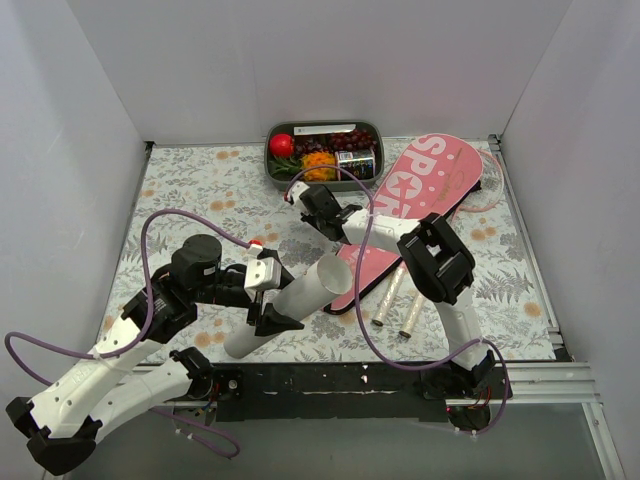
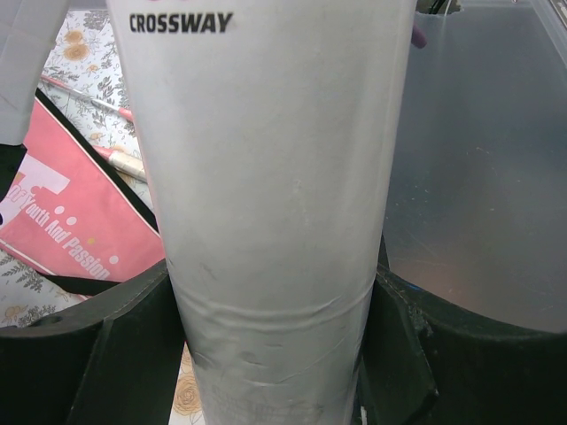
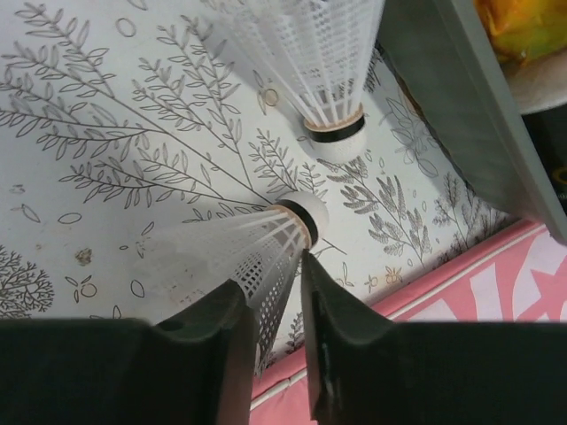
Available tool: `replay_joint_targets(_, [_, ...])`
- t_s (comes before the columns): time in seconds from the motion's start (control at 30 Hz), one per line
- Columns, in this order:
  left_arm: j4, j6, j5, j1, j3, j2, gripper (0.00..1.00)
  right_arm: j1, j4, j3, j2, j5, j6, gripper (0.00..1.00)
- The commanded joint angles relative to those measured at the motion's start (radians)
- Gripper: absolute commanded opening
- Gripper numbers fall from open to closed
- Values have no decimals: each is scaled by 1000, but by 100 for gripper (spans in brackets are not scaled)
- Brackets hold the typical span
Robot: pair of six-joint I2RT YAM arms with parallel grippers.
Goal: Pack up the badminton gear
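My left gripper (image 1: 272, 298) is shut on the white cardboard tube (image 1: 300, 292), which lies slanted at the front centre; in the left wrist view the tube (image 2: 275, 177), printed "CROSSWAY", fills the space between the black fingers (image 2: 89, 363). The pink racket bag (image 1: 420, 190) lies diagonally at the back right. Two pale racket handles (image 1: 398, 300) stick out below it, and a racket head (image 1: 492, 178) shows beyond it. My right gripper (image 1: 306, 196) is by the bag's left edge, its jaws (image 3: 279, 292) pinching the skirt of a white shuttlecock (image 3: 248, 243). A second shuttlecock (image 3: 314, 62) lies just ahead.
A grey food tray (image 1: 268, 150) with a red ball (image 1: 281, 145) stands at the back centre; its rim (image 3: 461, 106) is close to my right gripper. White walls enclose the floral table (image 1: 200, 190) on three sides. The bag's edge (image 3: 461, 328) runs under the right fingers.
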Motion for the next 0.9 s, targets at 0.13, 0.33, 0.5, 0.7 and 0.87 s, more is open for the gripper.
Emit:
replay_joint_targets(0.13, [20, 10, 10, -1, 4, -10, 1, -3, 33, -25, -103, 113, 24, 1])
replay_joint_targets(0.33, [11, 1, 21, -3, 31, 1, 1, -4, -18, -112, -274, 98, 101, 1])
replay_joint_targets(0.5, [40, -30, 9, -1, 23, -16, 1, -32, -154, -146, -460, 38, 198, 1])
replay_joint_targets(0.7, [71, -50, -28, -3, -12, -10, 2, -99, -315, -161, -717, -170, 290, 1])
replay_joint_targets(0.87, [91, -24, -83, -3, -32, -2, 2, -214, -412, -151, -841, -414, 317, 1])
